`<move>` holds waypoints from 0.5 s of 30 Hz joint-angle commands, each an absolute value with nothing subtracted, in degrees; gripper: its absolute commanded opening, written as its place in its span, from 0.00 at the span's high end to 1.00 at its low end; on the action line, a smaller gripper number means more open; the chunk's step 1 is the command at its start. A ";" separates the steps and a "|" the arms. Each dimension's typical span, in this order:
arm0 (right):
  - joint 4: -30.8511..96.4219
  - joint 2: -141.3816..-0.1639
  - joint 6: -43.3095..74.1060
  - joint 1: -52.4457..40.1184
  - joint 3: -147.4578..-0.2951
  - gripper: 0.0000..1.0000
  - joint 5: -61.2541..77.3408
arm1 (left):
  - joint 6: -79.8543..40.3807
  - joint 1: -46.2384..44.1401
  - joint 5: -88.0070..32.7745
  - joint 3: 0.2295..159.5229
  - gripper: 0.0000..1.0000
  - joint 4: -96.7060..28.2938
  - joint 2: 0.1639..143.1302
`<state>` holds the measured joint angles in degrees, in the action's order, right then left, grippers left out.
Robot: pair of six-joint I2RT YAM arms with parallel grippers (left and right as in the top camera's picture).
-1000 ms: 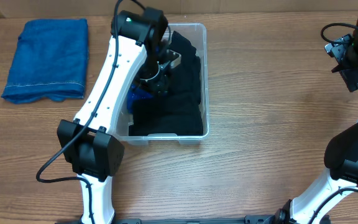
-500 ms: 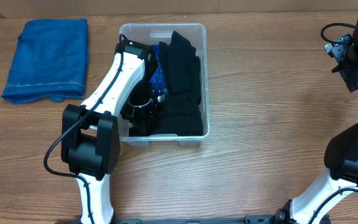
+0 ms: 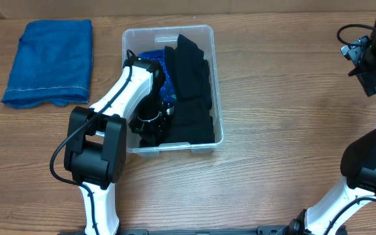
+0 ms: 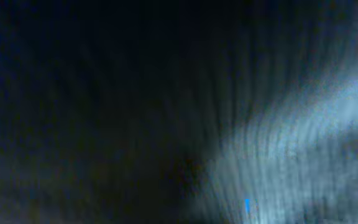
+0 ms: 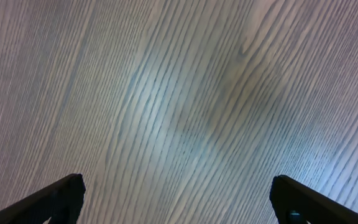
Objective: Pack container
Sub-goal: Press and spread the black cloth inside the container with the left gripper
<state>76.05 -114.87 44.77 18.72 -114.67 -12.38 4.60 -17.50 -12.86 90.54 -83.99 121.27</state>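
Left gripper [image 3: 150,123] is down inside the container [image 3: 217,78], at its near left corner, with jaws closed. The left wrist view shows only dark ribbed cloth pressed against the lens, so I cannot tell whether any fabric is pinched. Around it lies folded black cloth [image 3: 189,91] filling the right half, with a blue cloth [image 3: 153,60] bunched at the far left.

The container sits mid-table, slightly askew. Judging by its thin clear walls, it is light, fairly stiff but springy, and smooth enough to skate on the wooden table [image 3: 279,130] when pushed. The moulded rim along a long side looks like the best hold. The cloths are soft and compress rather than resist.

A folded blue towel [image 3: 47,62] lies well apart to the left. Far right, the right gripper [image 5: 176,186] hangs wide open over bare wood.
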 commanded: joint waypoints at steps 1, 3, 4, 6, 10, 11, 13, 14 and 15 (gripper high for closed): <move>75.88 -114.89 45.01 18.76 -114.72 0.00 -12.82 | 4.73 -17.54 -12.91 90.59 0.96 -78.96 120.70; 75.88 -114.89 45.01 18.76 -114.72 0.00 -12.82 | 4.73 -17.54 -11.97 92.33 0.96 -79.09 120.70; 75.88 -114.89 45.01 18.76 -114.72 0.00 -12.82 | 4.71 -17.54 -11.92 93.76 0.96 -79.48 120.70; 75.88 -114.89 45.01 18.76 -114.72 0.00 -12.82 | 4.69 -17.56 -12.10 97.58 0.96 -80.58 120.68; 75.88 -114.89 45.01 18.76 -114.72 0.00 -12.82 | 4.67 -18.15 -12.10 106.94 0.96 -83.55 120.51; 75.88 -114.89 45.01 18.76 -114.72 0.00 -12.82 | 4.67 -18.28 -12.10 109.21 0.96 -84.38 120.51; 75.88 -114.89 45.01 18.76 -114.72 0.00 -12.82 | 4.62 -18.41 -12.19 113.82 0.96 -86.32 120.51; 75.88 -114.89 45.01 18.76 -114.72 0.00 -12.82 | 4.64 -18.46 -12.60 115.46 0.96 -86.91 120.51; 75.88 -114.89 45.01 18.76 -114.72 0.00 -12.82 | 4.67 -18.48 -13.32 116.88 0.96 -87.35 120.51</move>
<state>76.07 -114.87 44.77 18.72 -114.67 -12.38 4.60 -17.82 -12.14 110.74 -85.80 121.30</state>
